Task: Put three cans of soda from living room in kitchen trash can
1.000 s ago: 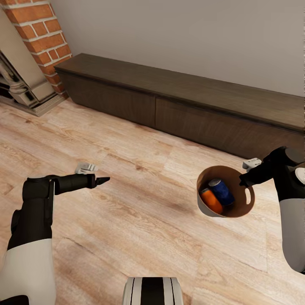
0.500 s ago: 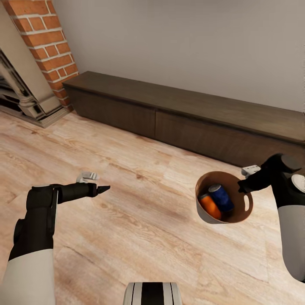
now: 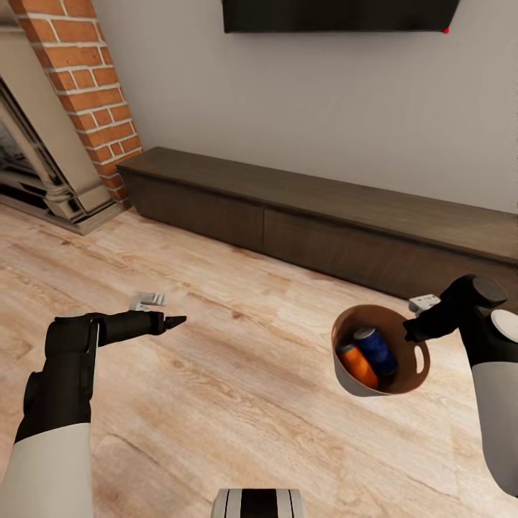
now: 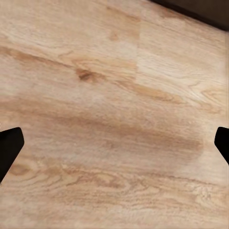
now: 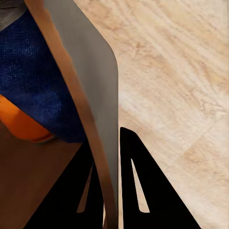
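In the head view, the copper-brown tash can (image 3: 347, 377) hangs above the wood floor at the right. My right gripper (image 3: 412, 330) is shut on its rim. A blue can of soda (image 3: 374, 350) and an orange can of soda (image 3: 357, 365) lie inside it. The right wrist view looks along the two fingers clamping the bin's wall (image 5: 90, 86), with the blue can (image 5: 33, 90) and the orange can (image 5: 24, 126) behind it. My left gripper (image 3: 175, 321) reaches out over bare floor at the left. In the left wrist view the left gripper (image 4: 114, 143) is open, holding nothing.
A long dark low cabinet (image 3: 324, 216) runs along the far wall, with a wall TV (image 3: 338, 14) above it. A brick fireplace (image 3: 86, 93) stands at the left. Light wood floor (image 3: 237, 374) spreads between me and the cabinet.
The whole picture has shifted downward, so the camera has tilted up or backed off, bringing the TV into sight. Both arms keep their poses, and the bin stays in the right gripper.
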